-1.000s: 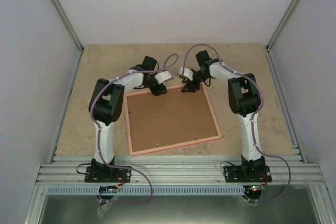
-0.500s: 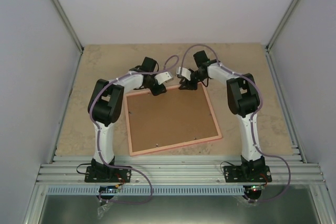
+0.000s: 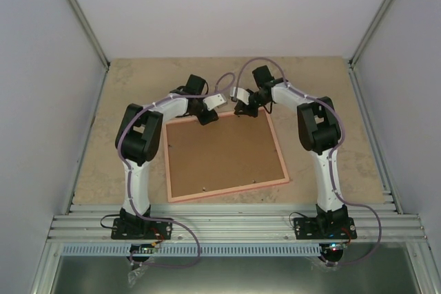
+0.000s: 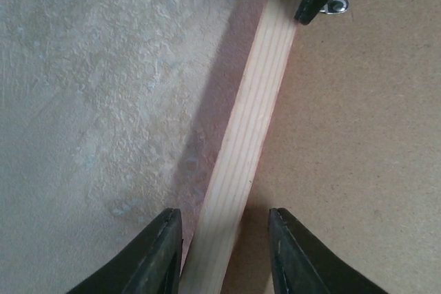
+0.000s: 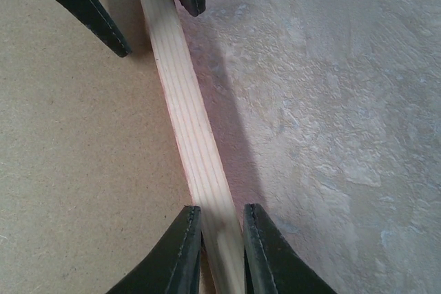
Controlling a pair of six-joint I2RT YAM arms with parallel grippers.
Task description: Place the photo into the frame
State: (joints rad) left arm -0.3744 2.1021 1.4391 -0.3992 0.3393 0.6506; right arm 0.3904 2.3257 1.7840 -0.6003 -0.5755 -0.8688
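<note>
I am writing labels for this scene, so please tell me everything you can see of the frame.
The frame is thin, pink and rectangular, lying face down on the table, slightly turned. Its back shows pale grained wood around a brown board with small metal tabs. The right pincer pinches its far rail; the left pincer straddles it, open.
</note>
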